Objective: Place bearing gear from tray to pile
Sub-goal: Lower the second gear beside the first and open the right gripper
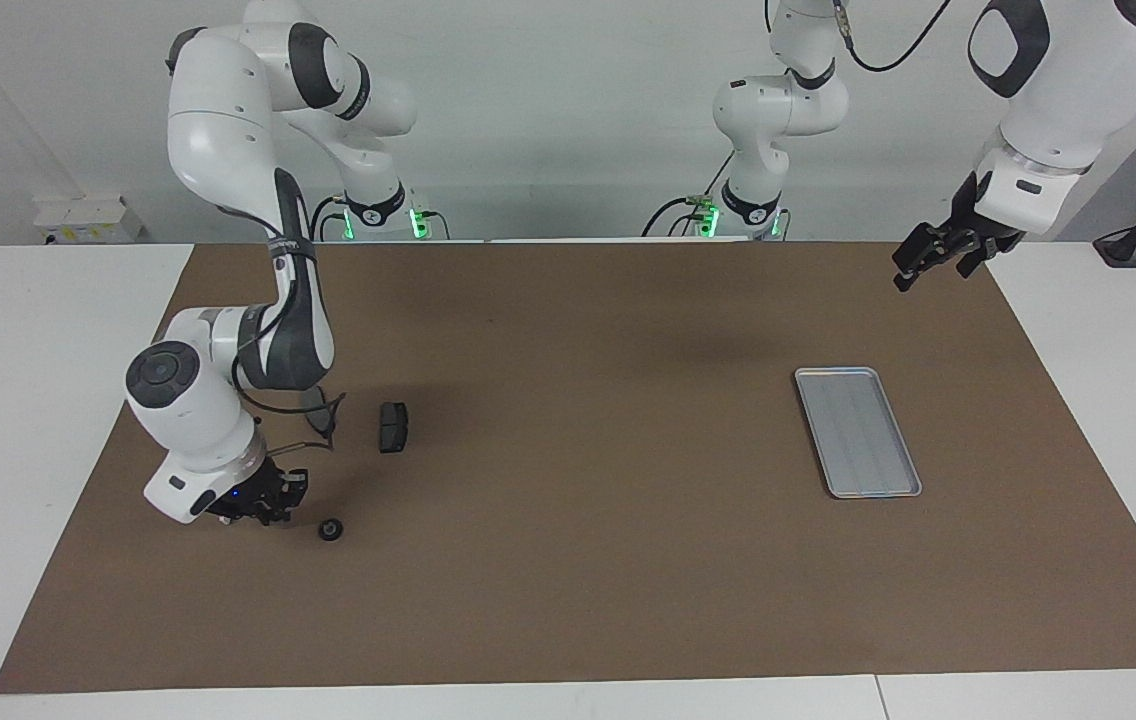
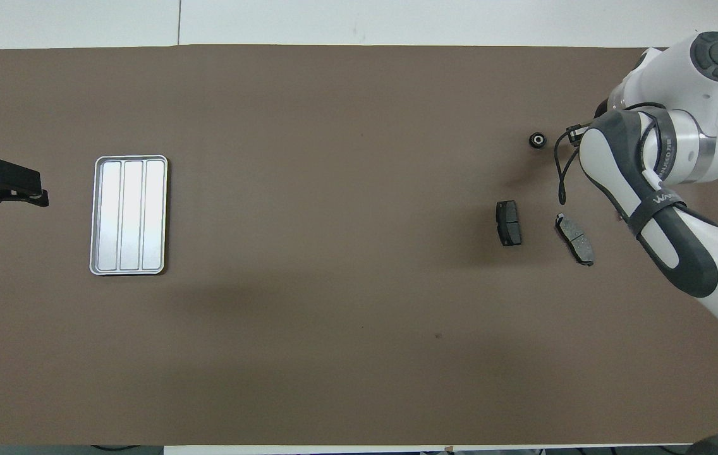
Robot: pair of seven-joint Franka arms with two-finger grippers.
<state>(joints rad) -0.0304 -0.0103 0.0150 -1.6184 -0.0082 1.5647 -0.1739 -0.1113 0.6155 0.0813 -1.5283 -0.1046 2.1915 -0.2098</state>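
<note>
- Right gripper partly open, low over the mat beside the gear.
- Gear lies on the mat near 2 pads, well apart from the tray.
- Left gripper spread, waiting raised by the tray's end of the table.

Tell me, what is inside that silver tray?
Nothing: the tray shows only its bare ridged floor in both views. A small round gear lies on the mat by the right arm's end instead.

One tray, one gear, two pads
</note>
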